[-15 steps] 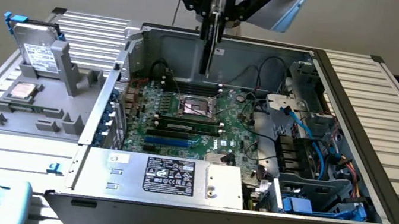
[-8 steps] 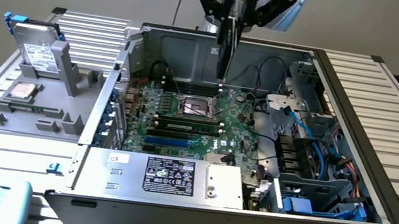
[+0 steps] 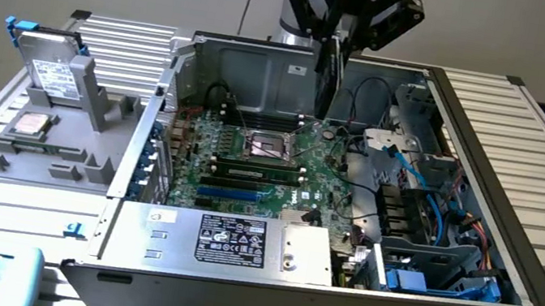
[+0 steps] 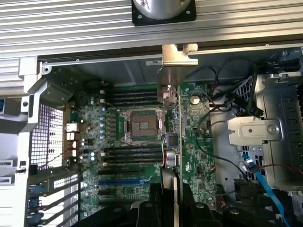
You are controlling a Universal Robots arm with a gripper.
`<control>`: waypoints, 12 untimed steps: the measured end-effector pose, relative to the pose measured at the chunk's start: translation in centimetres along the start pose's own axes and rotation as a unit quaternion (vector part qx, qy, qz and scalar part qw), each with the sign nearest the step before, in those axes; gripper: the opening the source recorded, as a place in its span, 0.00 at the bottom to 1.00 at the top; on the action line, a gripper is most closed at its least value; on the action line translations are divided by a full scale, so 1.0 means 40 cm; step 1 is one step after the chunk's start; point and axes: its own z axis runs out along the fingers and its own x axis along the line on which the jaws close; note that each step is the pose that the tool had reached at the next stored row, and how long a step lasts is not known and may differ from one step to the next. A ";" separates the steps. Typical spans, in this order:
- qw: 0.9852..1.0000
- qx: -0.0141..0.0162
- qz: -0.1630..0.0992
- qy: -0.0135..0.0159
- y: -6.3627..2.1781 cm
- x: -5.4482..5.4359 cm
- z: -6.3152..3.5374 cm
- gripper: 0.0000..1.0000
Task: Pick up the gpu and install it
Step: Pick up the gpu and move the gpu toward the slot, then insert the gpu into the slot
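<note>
The gpu (image 3: 326,79) hung edge-on over the open computer case (image 3: 476,111), above the motherboard (image 3: 330,151) and beside the bare processor socket (image 3: 265,145). The gripper (image 3: 336,38) pinched the card between its fingers at the upper edge.

From the exterior view the card showed as a thin dark strip, so neither its green face nor its cooler could be made out. In the wrist view the gpu (image 4: 170,90) ran away from the gripper (image 4: 171,203) as a narrow edge ending in its silvery bracket, whose hooked tab lay near the case's back wall. The fingers covered the near end of the card, and whether its lower edge touched any slot could not be told.

The gripper's upper body was cut off by the top of the exterior view. Pale lettering there was clipped and could not be read with certainty.

The power supply (image 3: 225,242) at the near end of the case carried a black-and-white label (image 3: 232,241); its print was too small to read. On the exterior view's left, a hard drive (image 3: 52,73) stood upright in a grey holder (image 3: 53,155), and its white label was likewise illegible. A blue slot (image 3: 233,194) lay on the board near the power supply, and a blue cable (image 3: 409,175) ran through the drive bay. White markings on the motherboard (image 4: 199,142) were blurred in the wrist view.
</note>
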 end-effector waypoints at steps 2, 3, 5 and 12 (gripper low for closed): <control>1.000 0.000 0.000 0.000 -0.001 0.000 0.006 0.28; 1.000 0.000 0.000 0.000 -0.001 0.000 0.006 0.28; 1.000 0.000 0.000 0.000 -0.001 0.000 0.006 0.28; 1.000 0.000 0.000 0.000 -0.001 0.000 0.006 0.28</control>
